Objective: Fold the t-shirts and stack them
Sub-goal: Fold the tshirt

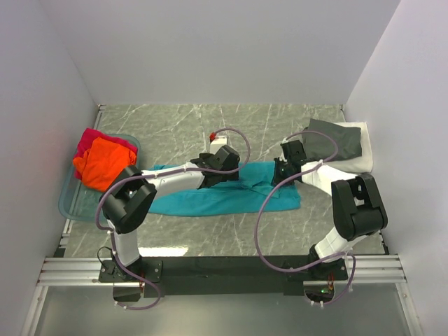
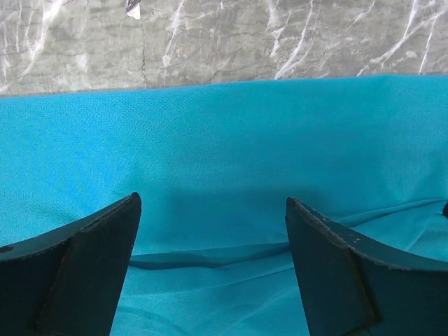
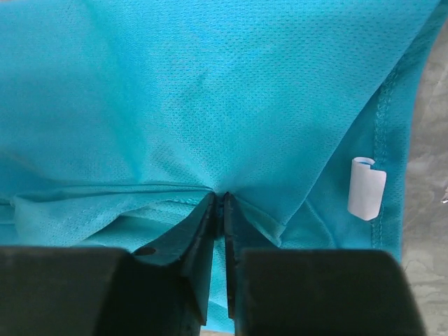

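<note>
Teal t-shirt (image 1: 224, 197): lies spread as a long, flattened band across the grey marbled table (image 1: 210, 119), with both wrists over it; folds and wrinkles run along its near side.
Left gripper (image 2: 213, 203): over the teal t-shirt's middle, jaws spread wide, nothing between them; the dark fingers (image 2: 91, 262) frame smooth cloth and one shallow crease. Whether the tips touch the fabric cannot be told.
Right gripper (image 3: 218, 199): at the teal t-shirt's right end, jaws pressed together with a pinch of the teal cloth caught at their tips; creases fan outward from that spot.
Hem (image 3: 381, 126): the teal t-shirt's stitched edge runs down the right side of the right wrist view, bare table just beyond it.
White tag (image 3: 366, 187): a small curled label lying on the teal t-shirt just inside that hem.
Orange t-shirt (image 1: 101, 166): bunched up well left of the teal t-shirt, inside a clear bluish plastic tub (image 1: 66, 204).
Magenta-red t-shirt (image 1: 89, 140): in the same tub, tucked under and behind the orange one, on the side away from the teal t-shirt.
Dark grey t-shirt (image 1: 337, 142): folded, beyond the teal t-shirt's right end, lying on top of the white one.
White t-shirt (image 1: 361, 162): beneath the dark grey one, showing along its right and near edges, against the right wall.
</note>
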